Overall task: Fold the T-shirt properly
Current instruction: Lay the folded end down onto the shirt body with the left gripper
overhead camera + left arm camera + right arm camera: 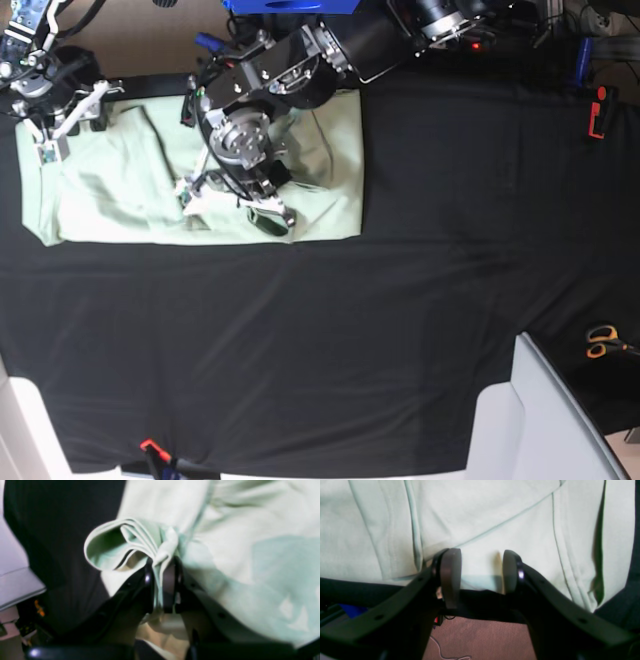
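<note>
The T-shirt (120, 190), a large pale mint-green short-sleeved cotton garment, lies partly folded into a long band at the far left corner of the desk (400, 300), which is draped in a black cloth; one long side of the shirt runs close along the far edge, the other faces the open middle. The left arm reaches in from the far edge over the band's right half; its fingers, on the left gripper (160, 580), are pinched almost together on a bunched stack of several fabric layers, lifted a little off the shirt beneath, probably so that this end can be carried over onto the rest for the next fold. The right gripper (480, 570) sits at the shirt's far left corner by the desk edge; its fingers (450, 575) stand apart at a middling width with a flat hem edge between them, gripping nothing as far as the wrist view shows, likely placed to take or steady that corner. Orange-handled scissors (600, 342) lie well apart near the right edge.
</note>
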Available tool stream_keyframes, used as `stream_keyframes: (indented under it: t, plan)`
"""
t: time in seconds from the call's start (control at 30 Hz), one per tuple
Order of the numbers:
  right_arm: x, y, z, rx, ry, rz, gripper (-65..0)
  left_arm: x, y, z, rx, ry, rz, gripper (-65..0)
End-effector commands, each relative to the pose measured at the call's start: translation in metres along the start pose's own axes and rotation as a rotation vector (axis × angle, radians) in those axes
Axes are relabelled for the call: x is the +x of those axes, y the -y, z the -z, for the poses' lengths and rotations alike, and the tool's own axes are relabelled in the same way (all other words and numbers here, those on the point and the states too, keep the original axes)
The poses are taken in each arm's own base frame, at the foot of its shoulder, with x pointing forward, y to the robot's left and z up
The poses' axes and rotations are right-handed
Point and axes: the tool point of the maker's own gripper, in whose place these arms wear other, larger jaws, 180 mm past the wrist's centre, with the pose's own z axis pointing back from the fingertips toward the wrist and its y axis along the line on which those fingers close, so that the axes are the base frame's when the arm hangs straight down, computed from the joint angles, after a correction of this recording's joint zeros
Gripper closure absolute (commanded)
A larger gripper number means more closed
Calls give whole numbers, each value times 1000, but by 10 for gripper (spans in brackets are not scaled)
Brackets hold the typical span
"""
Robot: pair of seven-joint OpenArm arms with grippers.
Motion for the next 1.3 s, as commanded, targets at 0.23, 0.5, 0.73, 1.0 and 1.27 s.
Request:
stream_keyframes:
  t: [0.23,0.5,0.73,1.0,1.27]
  plan:
    - [10,5,-2,-7,32,-8,-264,23,-15,-6,36,54,-18,0]
    - [11,5,-2,-8,35,-8,-264,24,-19,-5,44,57,-17,0]
    - [11,5,-2,-8,35,-8,-264,33,-23,-4,14,72,-2,0]
    - [11,5,-2,-8,35,-8,-264,44,-5,-12,-42,112,38,0]
    - [11,5,-2,-8,35,-8,-264,44,-1,-12,-38,115,61,0]
